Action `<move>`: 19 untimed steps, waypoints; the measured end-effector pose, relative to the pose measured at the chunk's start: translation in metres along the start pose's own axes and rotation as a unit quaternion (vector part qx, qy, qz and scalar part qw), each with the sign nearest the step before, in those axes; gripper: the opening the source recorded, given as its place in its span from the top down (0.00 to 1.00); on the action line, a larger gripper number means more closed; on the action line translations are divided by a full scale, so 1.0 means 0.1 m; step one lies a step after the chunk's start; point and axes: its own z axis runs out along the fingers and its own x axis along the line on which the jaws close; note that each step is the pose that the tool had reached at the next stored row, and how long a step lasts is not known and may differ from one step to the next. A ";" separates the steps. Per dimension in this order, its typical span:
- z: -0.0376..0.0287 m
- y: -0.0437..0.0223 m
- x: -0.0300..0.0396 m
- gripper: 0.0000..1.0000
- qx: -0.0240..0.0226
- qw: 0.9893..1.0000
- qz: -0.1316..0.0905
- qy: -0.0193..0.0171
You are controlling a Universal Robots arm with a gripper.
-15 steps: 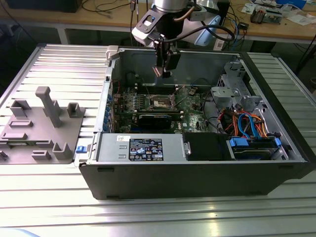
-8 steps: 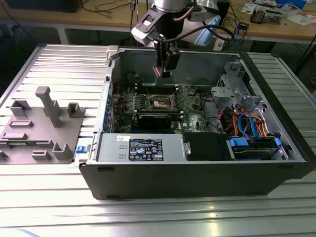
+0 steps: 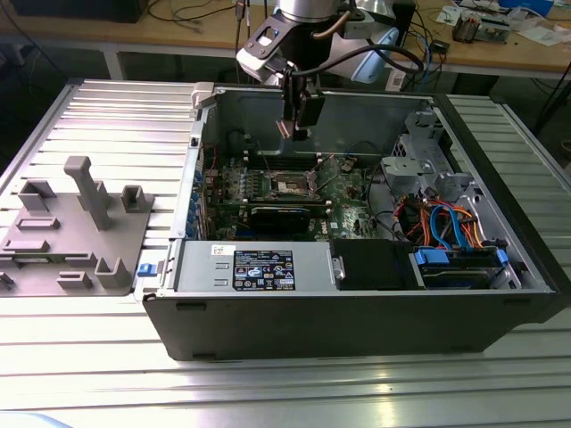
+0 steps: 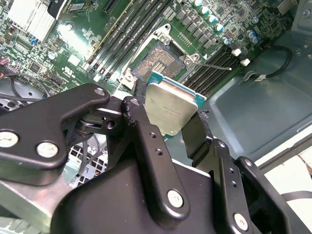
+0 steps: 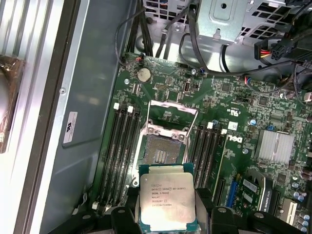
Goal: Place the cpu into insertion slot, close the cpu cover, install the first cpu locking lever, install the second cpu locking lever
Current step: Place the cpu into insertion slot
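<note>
**On the ribbed tabletop, the cpu hangs over an open socket**

A ribbed metal tabletop (image 3: 89,374) carries a grey moulded fixture (image 3: 76,232) on the exterior view's left. An open computer case (image 3: 357,321) lies at centre, and its drive cage with bundled cables (image 3: 442,223) is toward the right. The pincer (image 3: 297,132) hangs above the green motherboard, clear of it.

In both wrist views it pinches the cpu (image 5: 167,199) by two opposite edges, silver face toward the camera. The insertion slot (image 5: 162,151) lies just beyond the chip, bare and with its contacts exposed. The cpu cover (image 5: 168,129) is swung up and open. By this showing nothing is seated yet: placing the chip, closing the cover and setting both levers all remain.

A thin wire beside the socket (image 4: 214,66) may be one locking lever, though I cannot tell which. The chip's near edge is cut off in the first wrist view.
</note>
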 end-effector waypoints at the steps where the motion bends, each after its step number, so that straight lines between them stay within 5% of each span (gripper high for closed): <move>1: 0.000 0.000 0.000 0.46 0.000 1.000 0.002 0.000; 19: 0.001 0.000 0.000 0.46 0.000 1.000 0.021 0.000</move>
